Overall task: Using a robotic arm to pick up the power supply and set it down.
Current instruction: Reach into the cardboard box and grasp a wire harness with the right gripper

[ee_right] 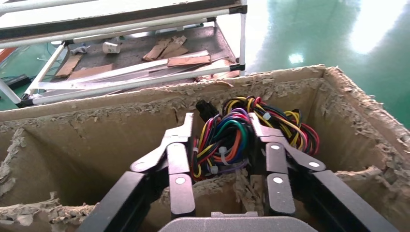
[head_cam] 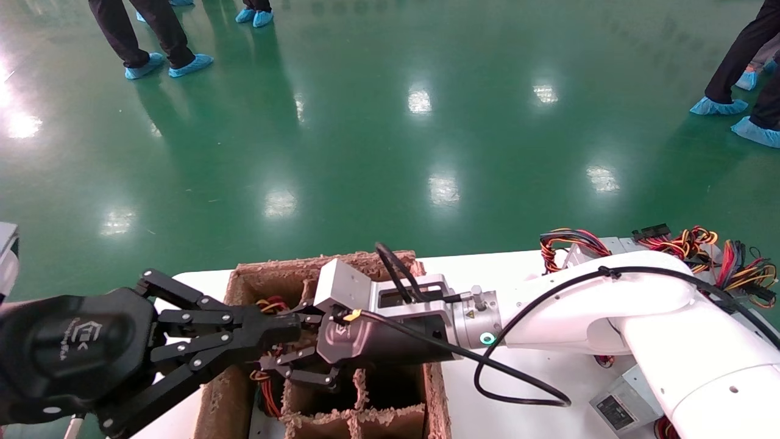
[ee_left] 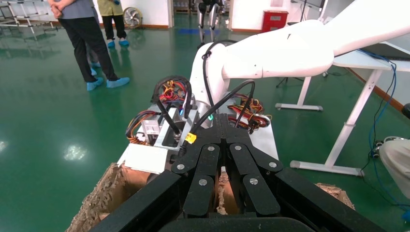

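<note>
The robotic arm (head_cam: pixel 609 311) is my white right arm, reaching from the right into a brown cardboard divider box (head_cam: pixel 244 277). Its gripper (ee_right: pixel 221 121) is open inside a compartment. The fingers (ee_right: pixel 180 154) stand on either side of a power supply's coloured wire bundle (ee_right: pixel 227 140). That unit's grey body is hidden down in the compartment. In the head view the right gripper (head_cam: pixel 274 350) sits over red and yellow wires (head_cam: pixel 268 390). My left gripper (head_cam: pixel 297 326) hovers shut and holding nothing over the box's left side, its tip close to the right gripper.
A white table (head_cam: pixel 518 268) carries the box. More grey power supplies (head_cam: pixel 621 405) and tangled wire bundles (head_cam: pixel 688 244) lie at its right end. People in blue shoe covers (head_cam: pixel 189 64) stand on the green floor beyond. A metal rack (ee_right: pixel 145 72) stands past the box.
</note>
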Controlling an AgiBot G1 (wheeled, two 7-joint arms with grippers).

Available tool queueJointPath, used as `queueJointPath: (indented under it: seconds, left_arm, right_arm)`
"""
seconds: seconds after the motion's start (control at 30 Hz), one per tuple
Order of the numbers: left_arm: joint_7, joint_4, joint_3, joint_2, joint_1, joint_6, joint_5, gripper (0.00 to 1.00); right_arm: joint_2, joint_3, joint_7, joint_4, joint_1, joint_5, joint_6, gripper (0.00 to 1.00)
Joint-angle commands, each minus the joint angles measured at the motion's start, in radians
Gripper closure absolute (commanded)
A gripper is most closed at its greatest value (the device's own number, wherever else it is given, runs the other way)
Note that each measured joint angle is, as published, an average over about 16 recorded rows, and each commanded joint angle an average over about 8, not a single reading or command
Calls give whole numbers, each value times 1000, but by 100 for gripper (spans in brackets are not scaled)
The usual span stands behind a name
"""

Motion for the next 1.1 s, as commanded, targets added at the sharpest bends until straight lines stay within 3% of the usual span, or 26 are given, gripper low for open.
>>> queueJointPath:
  seconds: [0.03,0.87,0.9,0.93,1.1]
  left_arm:
    - [0,0,0,0,0,0,0,100]
    - [0,0,0,0,0,0,0,100]
    - [0,0,0,0,0,0,0,100]
    - [0,0,0,0,0,0,0,100]
    - [0,0,0,0,0,0,0,100]
  right_arm:
    - [0,1,-4,-5,2,2,0,100]
    - [46,16,13,31,-9,47,-59,100]
    - [48,15,15,35,-10,46,-59,96]
    - [50,15,17,39,-12,45,-59,85]
    - [49,6,27,49,-20,29,-44,23]
